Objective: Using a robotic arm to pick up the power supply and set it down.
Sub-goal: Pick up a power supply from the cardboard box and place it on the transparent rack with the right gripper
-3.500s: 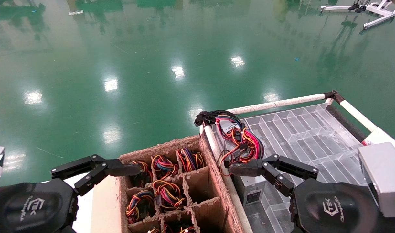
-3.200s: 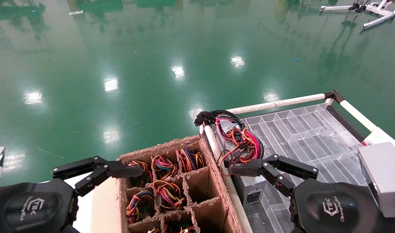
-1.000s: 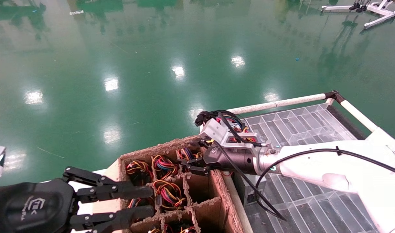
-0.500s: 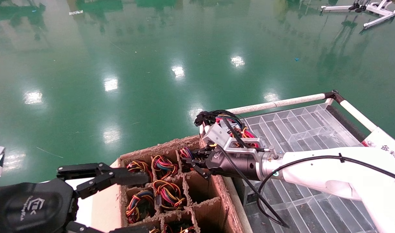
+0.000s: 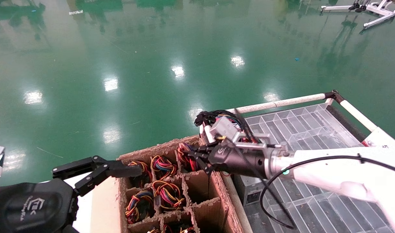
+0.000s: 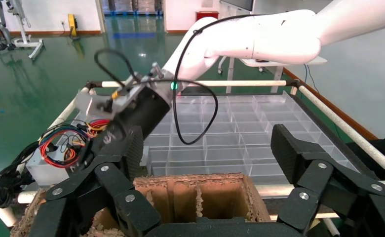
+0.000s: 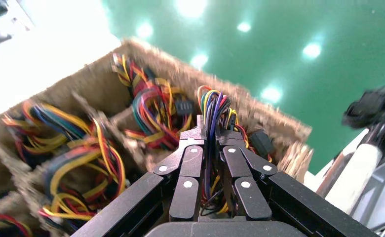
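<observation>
The right black linked gripper (image 5: 191,156) was just closing on the tied multicoloured wire coil (image 7: 213,109) of the power supply, seated in the brown cardboard divider box (image 5: 206,194), for lifting; the left gripper (image 5: 129,171) hovered spread.

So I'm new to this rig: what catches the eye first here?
The right gripper, closing on a bundle of red, yellow and purple wires in the far right cell of the brown divided cardboard box. Beside the box lies a clear partitioned tray; the left gripper hangs open at the box's left edge.
</observation>
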Robot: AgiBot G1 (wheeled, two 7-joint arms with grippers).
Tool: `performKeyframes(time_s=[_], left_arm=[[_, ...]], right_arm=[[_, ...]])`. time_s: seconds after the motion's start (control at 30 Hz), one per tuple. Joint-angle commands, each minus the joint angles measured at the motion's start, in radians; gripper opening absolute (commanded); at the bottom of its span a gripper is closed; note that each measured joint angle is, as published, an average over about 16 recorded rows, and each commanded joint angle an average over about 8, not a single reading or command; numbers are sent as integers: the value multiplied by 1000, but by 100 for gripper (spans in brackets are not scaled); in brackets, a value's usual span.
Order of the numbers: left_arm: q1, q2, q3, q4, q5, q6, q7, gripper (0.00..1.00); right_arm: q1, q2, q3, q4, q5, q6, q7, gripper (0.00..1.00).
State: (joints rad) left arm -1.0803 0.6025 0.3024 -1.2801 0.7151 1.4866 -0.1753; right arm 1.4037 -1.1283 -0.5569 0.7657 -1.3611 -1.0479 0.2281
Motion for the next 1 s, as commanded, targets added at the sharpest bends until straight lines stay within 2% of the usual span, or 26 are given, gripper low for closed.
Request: performKeyframes(time_s=[0.03,0.53,1.0], left_arm=[[0,0,0,0,0,0,0,100],[0,0,1,0,-1,0,0,100],[0,-1,1,0,-1,-1,1,100]], right_arm=[[-2,10,9,16,17,-10,10,0],[-38,165,139,269,204,-54,113,0],[-10,403,275,460,304,-54,209,0]])
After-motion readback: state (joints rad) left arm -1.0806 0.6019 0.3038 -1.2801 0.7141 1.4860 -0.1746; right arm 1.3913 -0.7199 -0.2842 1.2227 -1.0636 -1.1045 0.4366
